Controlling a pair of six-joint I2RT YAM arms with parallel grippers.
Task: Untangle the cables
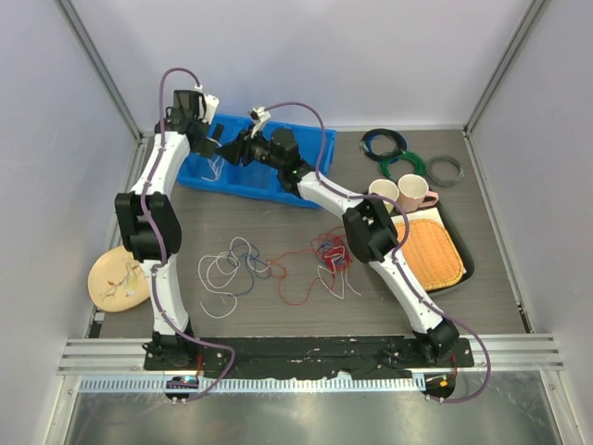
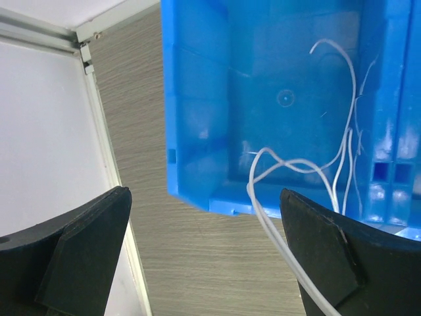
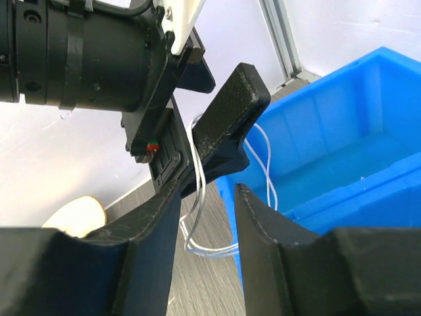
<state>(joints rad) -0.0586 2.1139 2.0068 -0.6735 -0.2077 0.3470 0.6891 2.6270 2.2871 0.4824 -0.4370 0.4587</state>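
Loose cables lie on the table: a white and dark blue tangle [image 1: 232, 269] and a red and blue knot [image 1: 330, 253]. Another white cable [image 2: 256, 210] trails out of the blue bin [image 2: 197, 99] and runs past the right finger of my left gripper [image 2: 204, 197], which stands wide open at the bin's left corner. Opposite it, my right gripper [image 3: 207, 191] has its jaws partly apart, and the same white cable [image 3: 199, 195] hangs in the gap, touching neither pad. From above, both the left gripper [image 1: 215, 137] and the right gripper [image 1: 233, 151] meet over the bin [image 1: 278, 181].
Green, black and grey coiled rings [image 1: 405, 167] lie at the back right. Two mugs [image 1: 384, 192] sit just behind a black tray with a woven orange mat [image 1: 428, 250] on it. A beige plate [image 1: 119, 278] is at the left edge. Frame walls enclose the table.
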